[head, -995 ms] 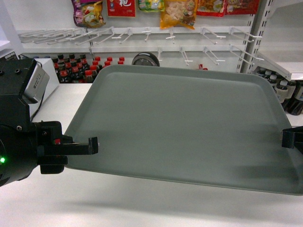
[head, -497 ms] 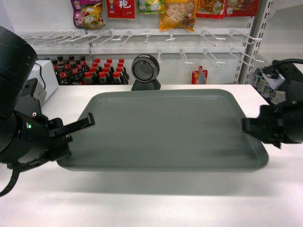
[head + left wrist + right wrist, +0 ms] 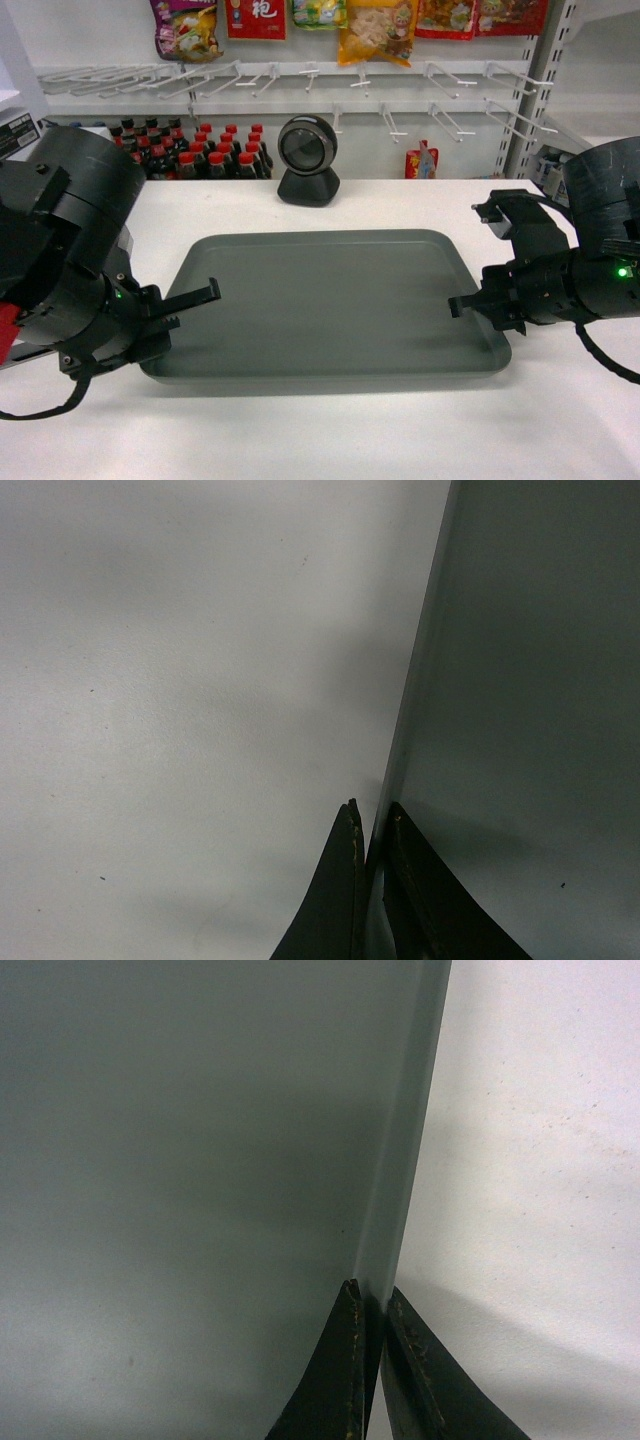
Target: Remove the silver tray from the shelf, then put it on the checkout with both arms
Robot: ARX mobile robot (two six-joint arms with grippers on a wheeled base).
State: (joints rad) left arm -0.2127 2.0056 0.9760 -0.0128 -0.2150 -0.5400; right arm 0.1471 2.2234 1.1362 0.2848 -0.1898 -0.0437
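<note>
Head view: the silver tray (image 3: 330, 300) lies flat on the white checkout surface (image 3: 330, 440), spanning the gap between both arms. Left gripper (image 3: 190, 300) pinches the tray's left rim, its jaws narrow around the edge, as the left wrist view (image 3: 372, 850) confirms. Right gripper (image 3: 470, 303) clamps the right rim likewise (image 3: 372, 1325). Beyond the tray stands a round black device (image 3: 307, 158).
</note>
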